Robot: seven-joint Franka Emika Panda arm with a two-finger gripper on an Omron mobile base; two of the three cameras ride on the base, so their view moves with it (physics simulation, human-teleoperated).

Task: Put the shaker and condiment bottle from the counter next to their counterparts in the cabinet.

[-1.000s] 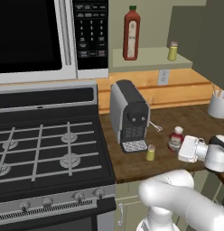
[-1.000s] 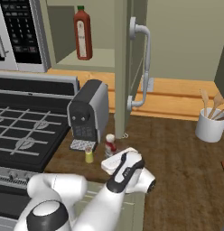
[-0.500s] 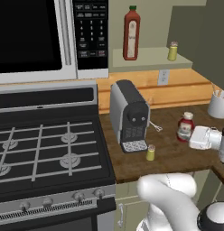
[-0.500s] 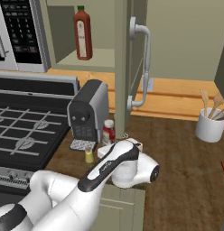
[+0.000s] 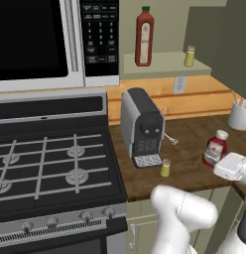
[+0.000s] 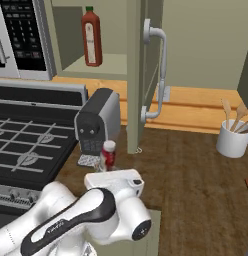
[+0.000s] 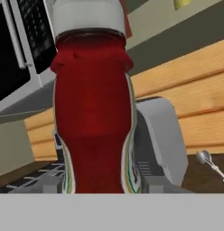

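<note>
The condiment bottle [image 5: 216, 149] is a squat red bottle with a white cap, right of the coffee machine above the brown counter [image 5: 189, 149]. My gripper [image 5: 219, 159] is shut on its lower part. In the right base view the condiment bottle [image 6: 108, 154] stands just above my white hand. In the hand view the condiment bottle [image 7: 93, 113] is very close and sits between the fingertips. The yellow shaker [image 5: 165, 167] stands on the counter in front of the coffee machine. In the open cabinet [image 5: 164, 64] stand the tall red bottle [image 5: 144, 36] and a twin shaker [image 5: 189, 56].
A grey coffee machine [image 5: 142, 126] stands left of the bottle, with the stove [image 5: 50, 163] beyond it and the microwave [image 5: 40, 39] above. The cabinet door [image 6: 138, 75] hangs open over the counter. A white utensil cup [image 6: 232, 140] sits at the right.
My hand has carried the condiment bottle to the right, away from the coffee machine. The shaker on the counter and the things in the cabinet have stayed put.
</note>
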